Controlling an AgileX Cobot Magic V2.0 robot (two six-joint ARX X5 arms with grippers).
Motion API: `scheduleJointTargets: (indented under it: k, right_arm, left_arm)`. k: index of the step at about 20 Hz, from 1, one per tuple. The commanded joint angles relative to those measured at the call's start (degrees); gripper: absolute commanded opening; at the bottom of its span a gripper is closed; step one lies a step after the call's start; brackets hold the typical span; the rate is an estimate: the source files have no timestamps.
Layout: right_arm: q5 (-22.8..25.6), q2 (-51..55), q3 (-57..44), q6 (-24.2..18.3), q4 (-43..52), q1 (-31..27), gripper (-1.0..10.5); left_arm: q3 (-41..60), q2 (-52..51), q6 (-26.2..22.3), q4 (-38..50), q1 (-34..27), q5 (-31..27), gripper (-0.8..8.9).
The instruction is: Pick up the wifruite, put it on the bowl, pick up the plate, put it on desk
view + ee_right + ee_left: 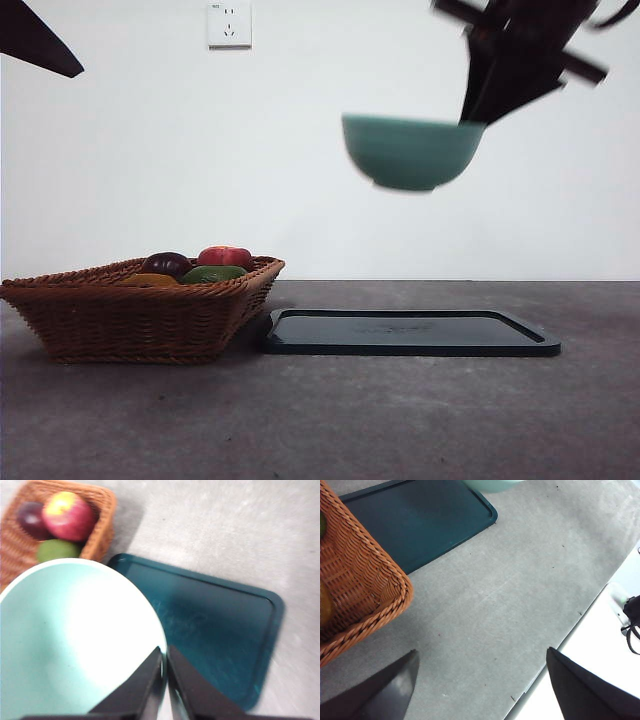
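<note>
Pinching the rim of the round mint-green glazed bowl (411, 151), the right gripper (164, 656) held it above the glossy black rectangular tray (410, 332); the left gripper (480, 680) waited, jaws spread.

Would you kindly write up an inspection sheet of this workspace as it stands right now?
Surface: grey desk, matte, mottled.
Job's things: mint-green bowl held in the air above the dark tray, gripped at its rim; its visible inside is empty. Wifruite: not clearly identifiable.
Clutter: wicker basket beside the tray, holding a red apple, a dark purple fruit, a green fruit and a yellowish one.
End effectors: right end effector shut on the bowl's rim; left end effector open, empty, above bare desk.
Cables: black cable beyond the desk's edge.
Surroundings: white wall, wall socket.
</note>
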State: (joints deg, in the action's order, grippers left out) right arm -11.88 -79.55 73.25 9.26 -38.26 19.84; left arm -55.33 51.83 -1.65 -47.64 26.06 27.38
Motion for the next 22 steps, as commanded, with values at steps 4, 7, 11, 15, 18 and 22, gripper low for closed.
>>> scheduleJointTargets:
  k: [4,7,11,15,18,22]
  right_arm:
    - [-0.2,8.2,-0.2,-2.9,-11.1,1.7,0.1]
    - [0.0,13.0,-5.7,-2.8,-10.6,4.3,0.1]
    - [0.0,15.7,-16.3,-0.2,-4.4,7.9,0.1]
    - [0.9,14.3,-24.2,2.3,3.1,11.1,0.1]
    - [1.7,11.6,-26.8,3.7,7.1,12.3,0.1]
    - [3.4,6.0,-27.0,3.7,10.0,14.0,0.1]
  left_arm:
    - [-0.9,0.3,-0.7,0.5,0.3,0.3,4.06]
    - [-0.9,0.3,-0.7,0.5,0.3,0.3,4.06]
    - [-0.9,0.3,-0.7,0.5,0.3,0.3,4.06]
    - [-0.9,0.3,-0.7,0.5,0.3,0.3,4.06]
    - [-0.9,0.3,-0.7,0.5,0.3,0.3,4.06]
    - [-0.9,0.3,-0.7,0.5,0.3,0.3,4.06]
